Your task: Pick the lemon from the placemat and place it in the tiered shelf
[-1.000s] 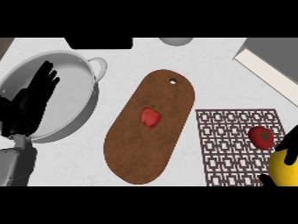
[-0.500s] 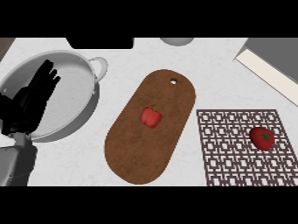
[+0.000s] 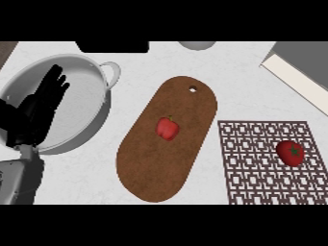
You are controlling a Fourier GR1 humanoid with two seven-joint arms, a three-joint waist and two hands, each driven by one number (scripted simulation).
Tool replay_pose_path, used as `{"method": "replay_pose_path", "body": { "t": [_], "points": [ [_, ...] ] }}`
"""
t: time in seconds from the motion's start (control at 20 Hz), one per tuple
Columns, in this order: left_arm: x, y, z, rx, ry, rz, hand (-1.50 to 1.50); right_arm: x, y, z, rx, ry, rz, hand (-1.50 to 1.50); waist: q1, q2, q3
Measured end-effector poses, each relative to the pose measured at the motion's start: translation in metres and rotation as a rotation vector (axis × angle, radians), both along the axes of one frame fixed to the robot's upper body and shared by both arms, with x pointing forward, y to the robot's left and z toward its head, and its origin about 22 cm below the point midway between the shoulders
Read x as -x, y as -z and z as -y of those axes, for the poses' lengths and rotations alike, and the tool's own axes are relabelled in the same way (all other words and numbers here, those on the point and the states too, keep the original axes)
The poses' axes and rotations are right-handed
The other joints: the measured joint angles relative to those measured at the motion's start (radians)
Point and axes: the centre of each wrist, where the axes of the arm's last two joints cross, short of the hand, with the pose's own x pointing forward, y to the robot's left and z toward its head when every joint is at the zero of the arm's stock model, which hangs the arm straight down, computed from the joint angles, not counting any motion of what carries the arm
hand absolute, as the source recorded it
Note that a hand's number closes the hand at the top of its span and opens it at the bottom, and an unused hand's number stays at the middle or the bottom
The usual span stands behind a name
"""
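At far left, the left hand [image 3: 31, 113] rests with fingers spread over the pot [image 3: 88, 72]; no lemon shows, only a tomato [image 3: 290, 153] on the placemat [image 3: 255, 163], well apart.

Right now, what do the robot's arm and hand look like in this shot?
Only the left hand shows: matte black, with slim fingers and a thumb. Below it sits a boxy grey forearm with a small dark marking on its face. No cables show. The right hand is out of view.

Your right hand and the lemon, at the placemat [image 3: 276, 163] edge a second ago, are now out of view.
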Motion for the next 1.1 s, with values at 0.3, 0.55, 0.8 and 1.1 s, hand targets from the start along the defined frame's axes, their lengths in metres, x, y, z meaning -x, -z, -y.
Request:
{"method": "replay_pose_path", "body": {
  "t": [0.3, 0.55, 0.8, 1.1],
  "points": [
    [0.005, -0.003, 0.003, 0.0, 0.006, -0.002, 0.0, -0.019, 0.016, 0.045, -0.026, 0.032, 0.008, 1.5, 0.004, 0.001, 0.0],
    [0.002, 0.0, 0.01, 0.006, 0.004, 0.003, 0.0, -0.029, 0.026, 0.075, -0.035, 0.035, 0.007, 1.5, 0.003, 0.001, 0.0],
    [-0.002, 0.001, 0.003, 0.008, 0.013, -0.002, 0.0, -0.037, 0.042, 0.095, -0.033, 0.037, 0.018, 1.5, 0.005, 0.002, 0.0],
    [-0.002, 0.003, 0.009, 0.004, 0.014, -0.004, 0.0, -0.039, 0.041, 0.113, -0.049, 0.074, 0.0, -1.5, 0.01, 0.003, 0.0]
  ]
}}
